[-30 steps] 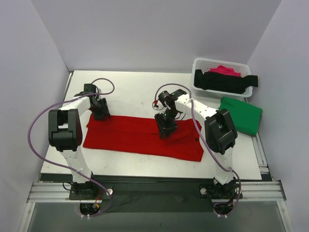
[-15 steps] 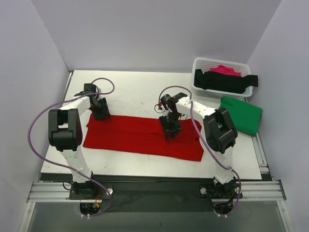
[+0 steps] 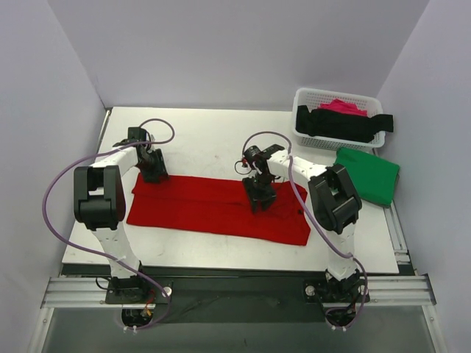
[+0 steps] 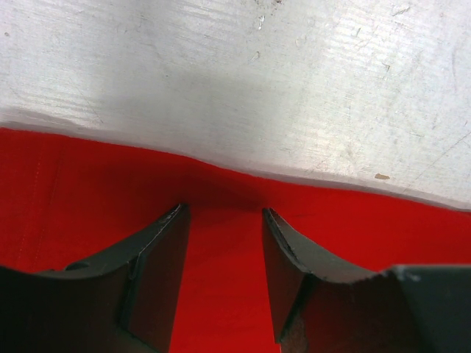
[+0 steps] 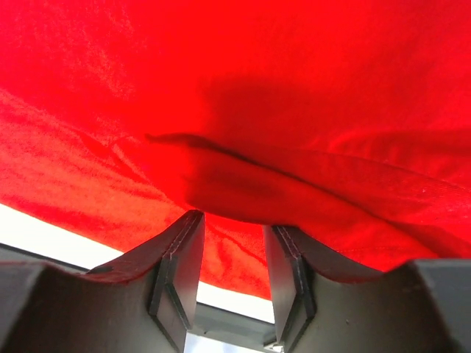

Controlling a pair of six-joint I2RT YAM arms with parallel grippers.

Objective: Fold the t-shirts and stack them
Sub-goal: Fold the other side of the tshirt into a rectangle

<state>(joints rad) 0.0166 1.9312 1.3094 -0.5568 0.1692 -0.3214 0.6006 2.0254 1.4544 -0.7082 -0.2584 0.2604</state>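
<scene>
We find the red shirt (image 3: 213, 209) lying lengthwise left to right: left pincer (image 3: 154, 171) stands parted at its far-left corner, right pincer (image 3: 260, 201) parted over its middle fold.

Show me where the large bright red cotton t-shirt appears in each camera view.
Top external: large bright red cotton t-shirt, a long band across the middle of the white table top.
Left wrist: lower half.
Right wrist: nearly the whole picture.
Shared landmark: the table top bordering the shirt's edge.
</scene>
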